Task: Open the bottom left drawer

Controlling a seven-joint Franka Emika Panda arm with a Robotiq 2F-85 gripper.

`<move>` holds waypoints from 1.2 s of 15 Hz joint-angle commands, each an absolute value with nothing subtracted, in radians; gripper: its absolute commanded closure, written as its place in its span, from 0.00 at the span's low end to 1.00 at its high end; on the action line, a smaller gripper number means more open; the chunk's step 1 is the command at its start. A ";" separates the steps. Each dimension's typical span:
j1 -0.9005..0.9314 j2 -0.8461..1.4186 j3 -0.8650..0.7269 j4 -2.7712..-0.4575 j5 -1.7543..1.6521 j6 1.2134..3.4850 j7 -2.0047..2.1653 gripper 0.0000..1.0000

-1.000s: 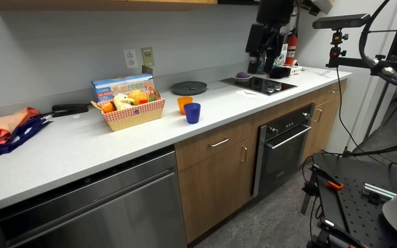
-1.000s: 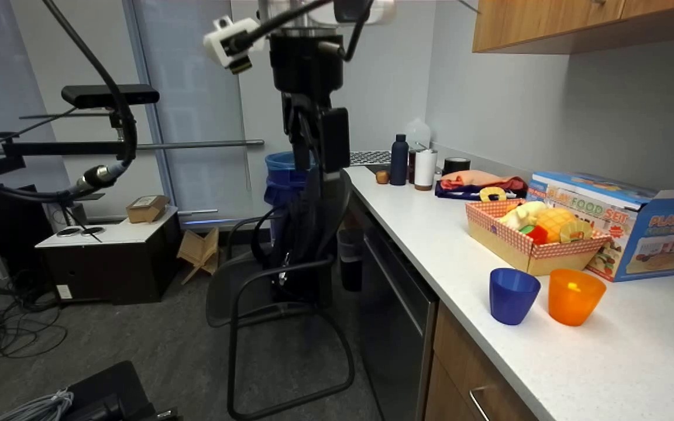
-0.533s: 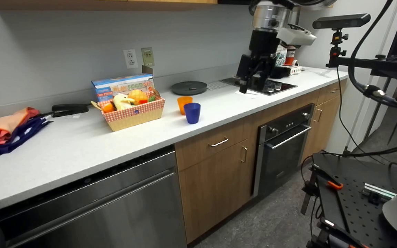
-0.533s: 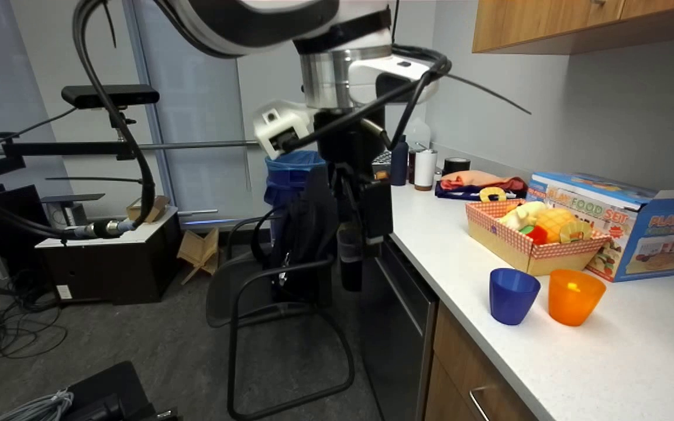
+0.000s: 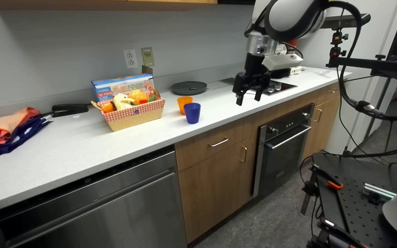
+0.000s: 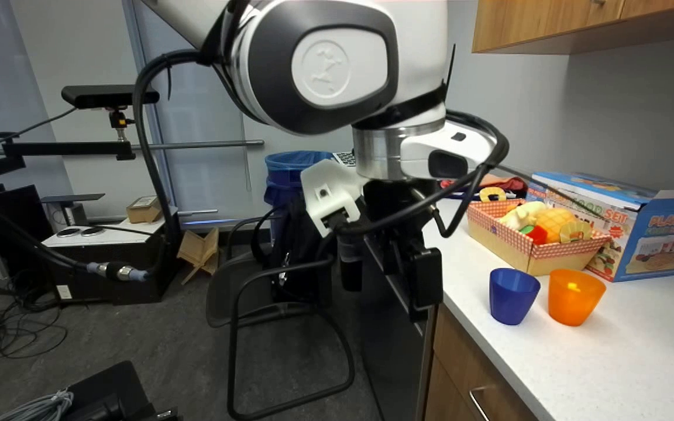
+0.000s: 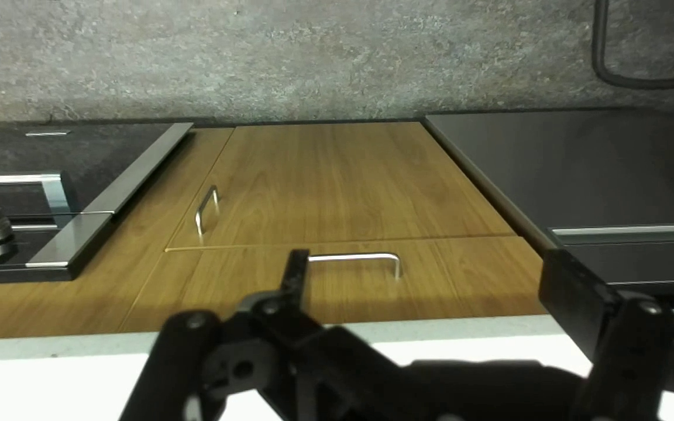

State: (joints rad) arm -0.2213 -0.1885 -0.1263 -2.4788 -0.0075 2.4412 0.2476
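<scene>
Empty, with its fingers (image 7: 577,304) spread well apart, the gripper (image 5: 248,100) points downward above the front of the counter (image 5: 115,144), touching nothing; whether its tips stand over the edge or just beyond it is hard to tell. Below it, under the counter, sits the drawer (image 7: 384,295), closed and level with the cabinet door (image 7: 337,181) beneath, so the pull has yet to begin. In the wrist view the drawer's silver handle (image 7: 353,256) shows between the fingers, nearer one than the other, which suggests the arm (image 5: 289,15) is placed here to come down on that bar. The wide spread presumably leaves room to take it in; yet the fingers stand apart along the bar's length rather than across it, so a pinch would probably need a turn of the gripper, unless one fingertip is to hook behind. The upright handle (image 7: 205,204) lies lower, off to one side, and should be left alone. To the gripper's side and below it, the blue cup (image 5: 192,113) and orange cup (image 5: 184,102) stand back from the counter's edge, out of the drawer's likely path.
</scene>
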 commanded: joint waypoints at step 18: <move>-0.219 0.013 -0.176 -2.427 0.020 2.492 0.294 0.00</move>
State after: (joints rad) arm -0.2253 -0.0399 -0.1639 -2.4364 -0.0024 2.4680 0.2797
